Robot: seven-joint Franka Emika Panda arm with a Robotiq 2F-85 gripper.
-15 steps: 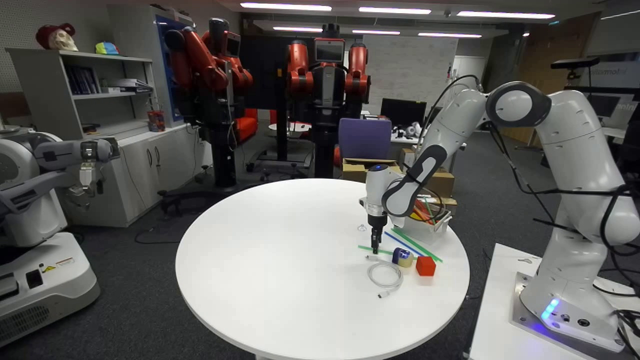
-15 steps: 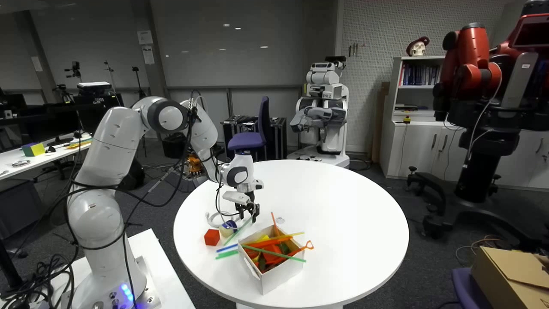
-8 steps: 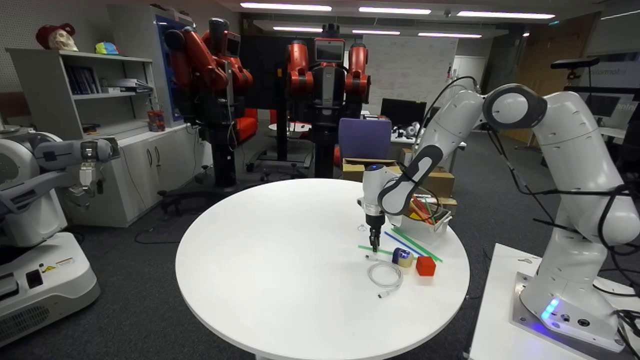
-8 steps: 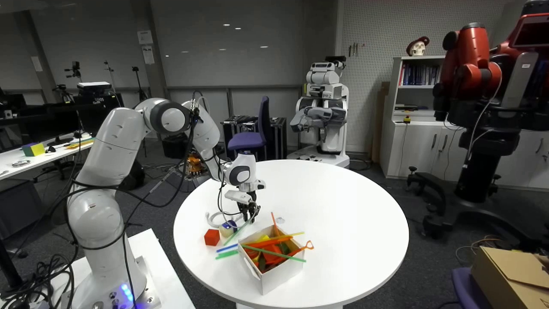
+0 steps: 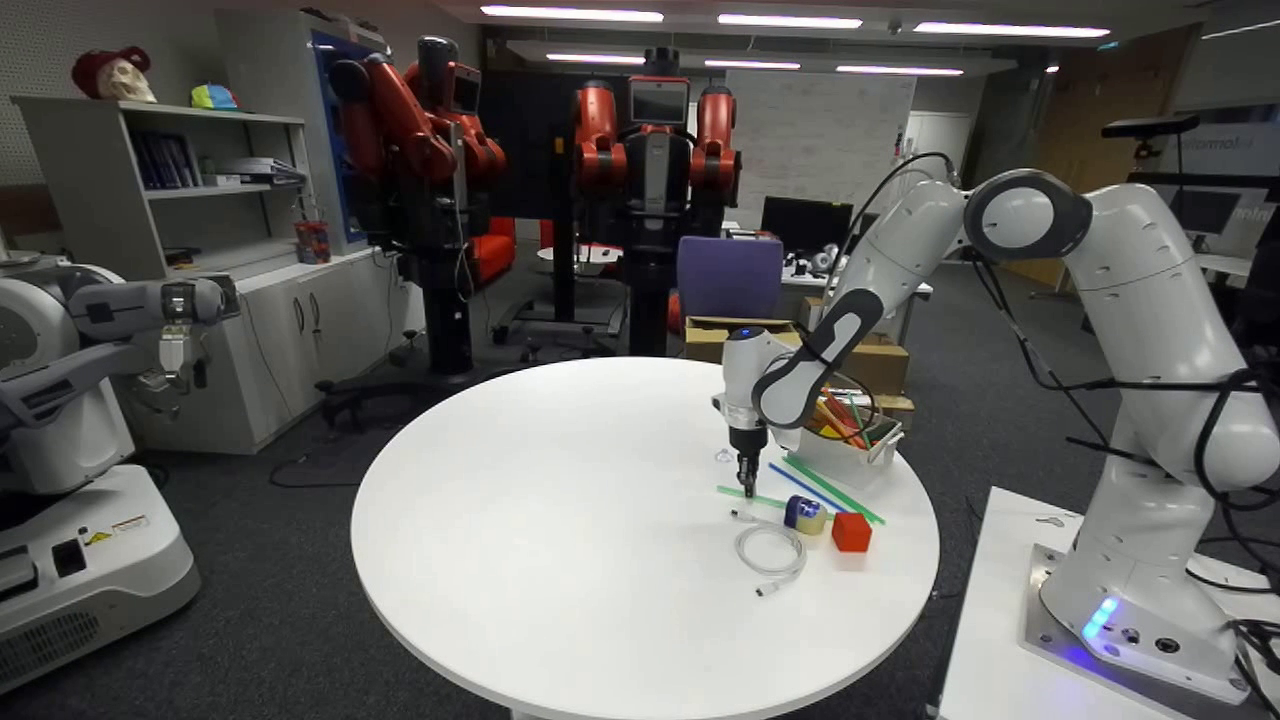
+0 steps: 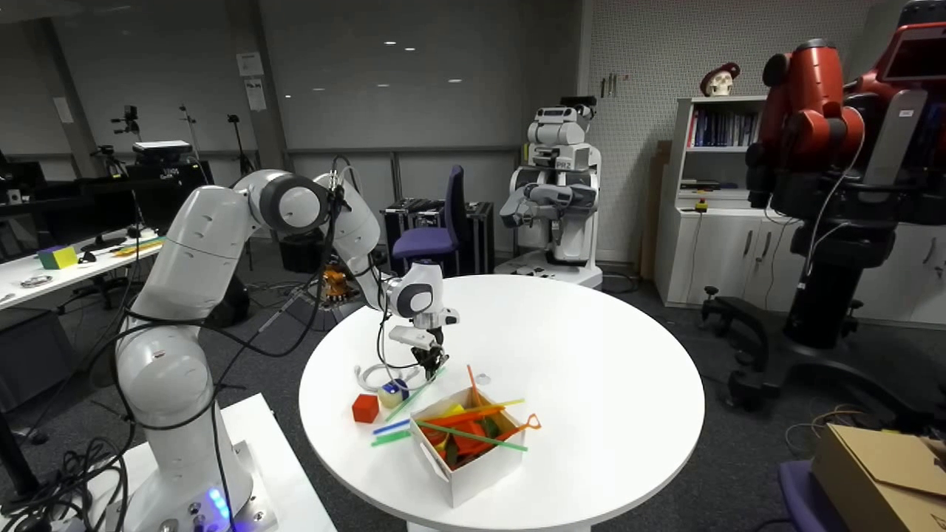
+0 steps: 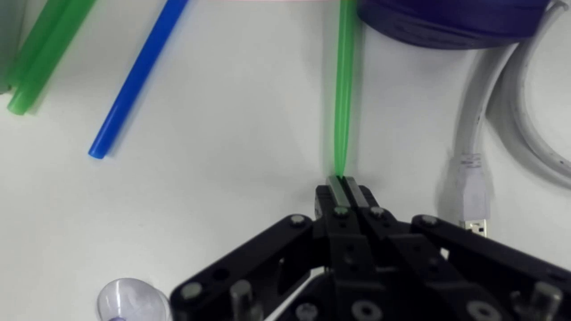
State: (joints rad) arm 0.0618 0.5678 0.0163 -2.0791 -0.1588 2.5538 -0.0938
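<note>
A robot pincer [image 7: 342, 179] grips a green straw [image 7: 343, 89] near one end, over a white tabletop [image 5: 540, 560]
In the wrist view, the green straw runs from the fingertips [image 7: 337, 191] past a dark blue object [image 7: 450, 22], with a blue straw [image 7: 138, 80] to its left and a white cable [image 7: 473, 189] to its right

In the wrist view, the gripper [image 7: 342, 182] is matt black with shiny metal screws [image 7: 296, 219]. From its tips, a smooth, translucent plastic green straw [image 7: 342, 89] runs toward twelve o'clock; a plastic blue straw [image 7: 136, 84] lies at ten, a smooth-sheathed USB cable [image 7: 472, 178] with metal plug [image 7: 473, 225] at three, a glossy clear dome [image 7: 131, 298] at eight. The tabletop [image 7: 232, 133] looks smooth.
</note>
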